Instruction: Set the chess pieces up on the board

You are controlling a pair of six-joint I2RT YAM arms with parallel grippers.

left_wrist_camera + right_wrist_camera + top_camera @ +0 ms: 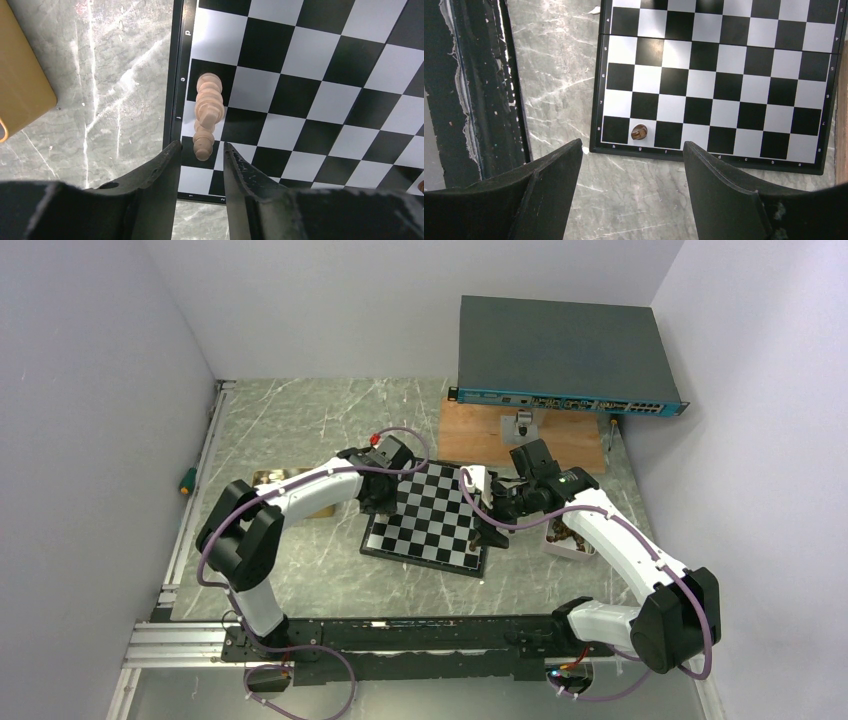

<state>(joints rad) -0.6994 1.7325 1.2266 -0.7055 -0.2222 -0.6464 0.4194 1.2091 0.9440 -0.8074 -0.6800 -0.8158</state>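
Observation:
The black-and-white board [430, 515] lies in the middle of the table. In the left wrist view several light tan chess pieces [209, 100] stand in a line along the board's [310, 90] left edge column. My left gripper [200, 149] is open over that edge, and the nearest tan piece [202, 144] stands just ahead of its fingertips, untouched. In the right wrist view one dark brown piece [639, 132] stands on a white square in the board's [719, 75] near row. My right gripper [633, 146] is wide open and empty above the board's edge.
A tan tray [272, 480] sits left of the board and shows in the left wrist view [20, 85]. A white tray with dark pieces [570, 538] sits at the right. A wooden plank [480, 432] and a grey network switch [560, 355] stand behind. A green-handled screwdriver [187, 480] lies far left.

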